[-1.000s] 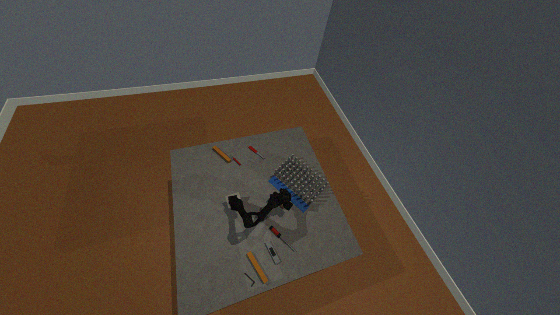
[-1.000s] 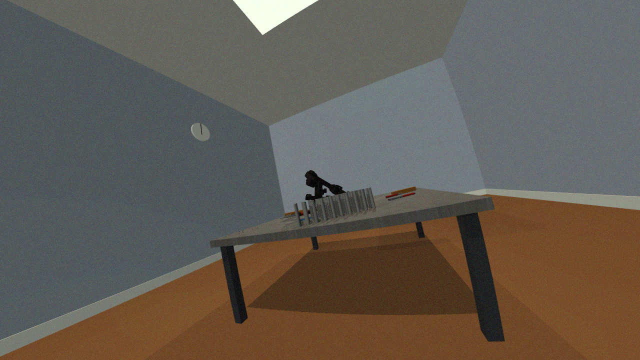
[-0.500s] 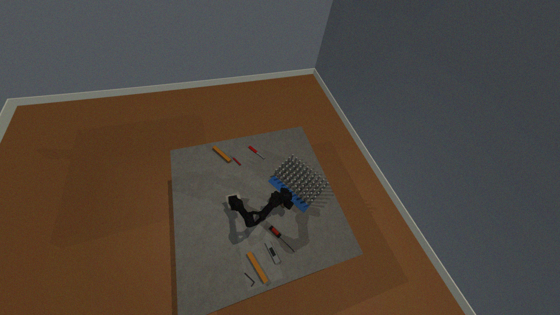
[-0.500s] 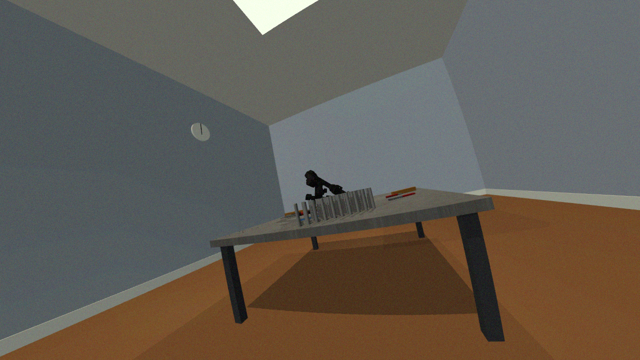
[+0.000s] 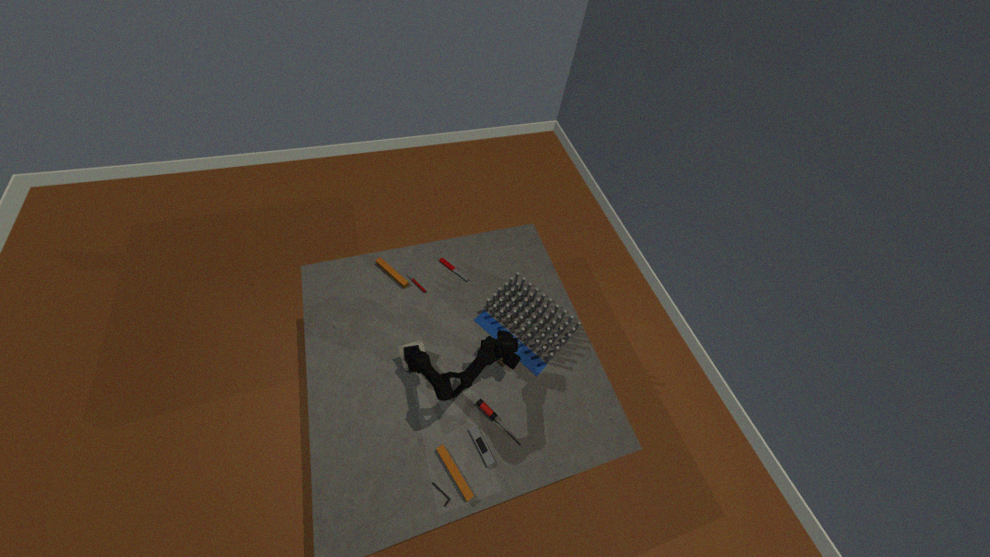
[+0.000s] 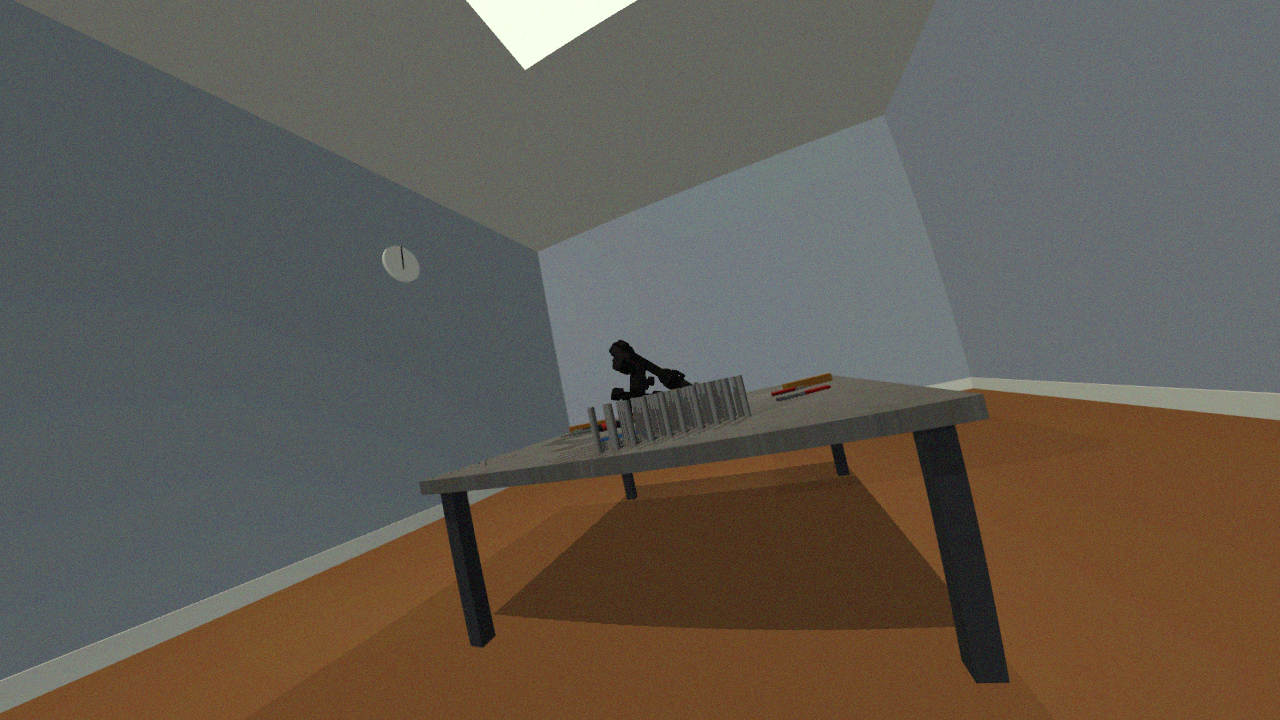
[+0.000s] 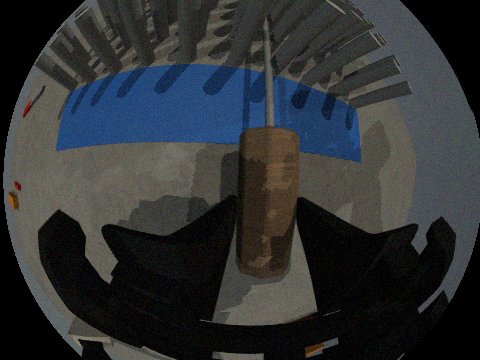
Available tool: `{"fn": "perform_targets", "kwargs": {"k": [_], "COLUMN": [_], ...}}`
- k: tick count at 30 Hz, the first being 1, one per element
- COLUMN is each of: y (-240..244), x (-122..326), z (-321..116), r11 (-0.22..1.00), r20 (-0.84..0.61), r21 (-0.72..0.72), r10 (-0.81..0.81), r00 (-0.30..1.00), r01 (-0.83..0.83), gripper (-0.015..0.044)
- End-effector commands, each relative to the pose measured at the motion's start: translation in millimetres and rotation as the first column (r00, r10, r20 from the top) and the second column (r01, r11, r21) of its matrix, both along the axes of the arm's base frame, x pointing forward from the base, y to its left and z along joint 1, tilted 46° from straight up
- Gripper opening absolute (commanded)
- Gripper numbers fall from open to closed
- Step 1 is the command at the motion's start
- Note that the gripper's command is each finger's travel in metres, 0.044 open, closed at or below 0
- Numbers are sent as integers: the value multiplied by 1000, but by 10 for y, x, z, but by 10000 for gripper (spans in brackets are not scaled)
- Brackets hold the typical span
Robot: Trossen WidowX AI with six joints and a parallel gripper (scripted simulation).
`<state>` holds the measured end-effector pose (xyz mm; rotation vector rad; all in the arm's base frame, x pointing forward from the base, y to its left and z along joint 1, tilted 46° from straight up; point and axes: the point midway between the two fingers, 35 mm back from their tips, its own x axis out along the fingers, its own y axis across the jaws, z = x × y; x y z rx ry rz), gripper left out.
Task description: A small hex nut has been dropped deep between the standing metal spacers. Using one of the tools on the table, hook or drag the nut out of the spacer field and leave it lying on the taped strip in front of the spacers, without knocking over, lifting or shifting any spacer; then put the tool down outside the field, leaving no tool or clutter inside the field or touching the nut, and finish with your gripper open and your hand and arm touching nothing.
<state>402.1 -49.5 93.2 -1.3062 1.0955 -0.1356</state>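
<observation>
My gripper (image 7: 266, 202) (image 5: 510, 350) is shut on the wooden handle of a tool (image 7: 268, 175), just in front of the blue taped strip (image 7: 150, 117) (image 5: 482, 319). The tool's thin grey shaft points away from me, crosses over the strip and reaches in among the front spacers in the wrist view; I cannot tell its height or whether it touches one. The metal spacers (image 7: 187, 35) (image 5: 518, 277) (image 6: 594, 429) stand upright in rows behind the strip. I cannot make out the hex nut in any view. The far end of the tool is hard to see against the spacers.
On the grey table (image 5: 360, 415) (image 6: 850, 416) lie a red-and-black screwdriver (image 5: 487, 410), a grey knife-like tool (image 5: 481, 445), an orange bar (image 5: 455, 473) and a hex key (image 5: 442, 495). A second orange bar (image 5: 392, 272) and two red-handled tools (image 5: 447, 264) (image 5: 418, 285) lie at the far side.
</observation>
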Motion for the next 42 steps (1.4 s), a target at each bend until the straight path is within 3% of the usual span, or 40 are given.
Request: {"fn": "perform_targets", "kwargs": {"k": [1, 42], "y": [28, 130], "x": [48, 242], "z": [18, -78], "r11": [1000, 1000], "r20": [13, 14], "r21": [3, 4], "r10": [-2, -1], "r00": [1000, 1000], "r01": [2, 1], "gripper": [0, 0]}}
